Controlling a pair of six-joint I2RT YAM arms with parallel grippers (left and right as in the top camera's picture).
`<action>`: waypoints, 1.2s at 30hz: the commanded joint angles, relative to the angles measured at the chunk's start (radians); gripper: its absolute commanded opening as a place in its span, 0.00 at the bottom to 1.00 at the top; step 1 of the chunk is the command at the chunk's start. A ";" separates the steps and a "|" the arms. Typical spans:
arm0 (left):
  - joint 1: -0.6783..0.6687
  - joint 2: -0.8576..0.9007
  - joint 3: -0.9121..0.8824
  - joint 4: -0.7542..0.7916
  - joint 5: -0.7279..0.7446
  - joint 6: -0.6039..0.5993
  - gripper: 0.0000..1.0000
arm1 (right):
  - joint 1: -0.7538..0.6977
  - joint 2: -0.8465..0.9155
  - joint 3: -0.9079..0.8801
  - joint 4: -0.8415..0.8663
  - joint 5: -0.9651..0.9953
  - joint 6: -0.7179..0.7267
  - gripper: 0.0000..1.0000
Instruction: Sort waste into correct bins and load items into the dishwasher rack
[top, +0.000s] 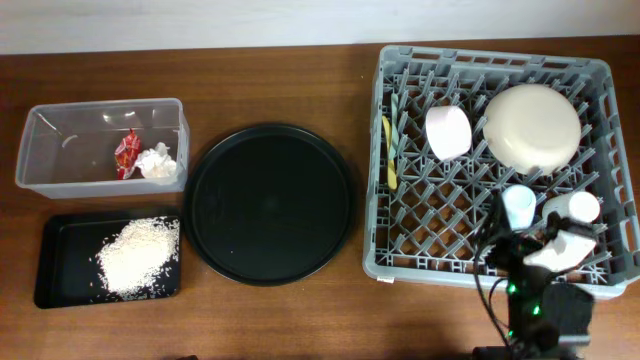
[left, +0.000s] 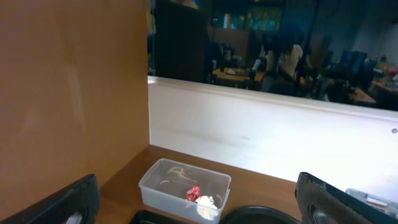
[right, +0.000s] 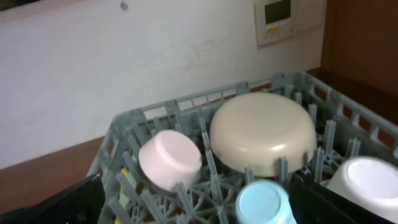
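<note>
Holds right hand (right: 199, 203) wide apart, empty, over dishwasher rack (top: 490, 55) at table's (top: 300, 320) right edge, above inverted light blue cup (right: 264, 202) and white cup (right: 367, 180). Holds left hand (left: 199, 211) wide apart too, empty, facing clear tub (left: 174, 202).

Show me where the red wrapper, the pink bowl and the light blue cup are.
red wrapper (top: 126, 153), overhead view, its crumpled middle.
pink bowl (right: 170, 159), right wrist view, its upturned base.
light blue cup (right: 265, 203), right wrist view, its upturned base.
</note>
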 joint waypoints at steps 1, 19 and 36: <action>0.003 0.002 -0.002 -0.001 0.014 -0.013 1.00 | -0.010 -0.147 -0.135 0.005 -0.067 -0.019 0.98; 0.003 0.002 -0.002 -0.001 0.014 -0.013 1.00 | -0.010 -0.185 -0.338 0.175 -0.131 -0.012 0.98; 0.003 0.002 -0.002 -0.001 -0.009 0.030 1.00 | -0.010 -0.185 -0.338 0.175 -0.131 -0.012 0.98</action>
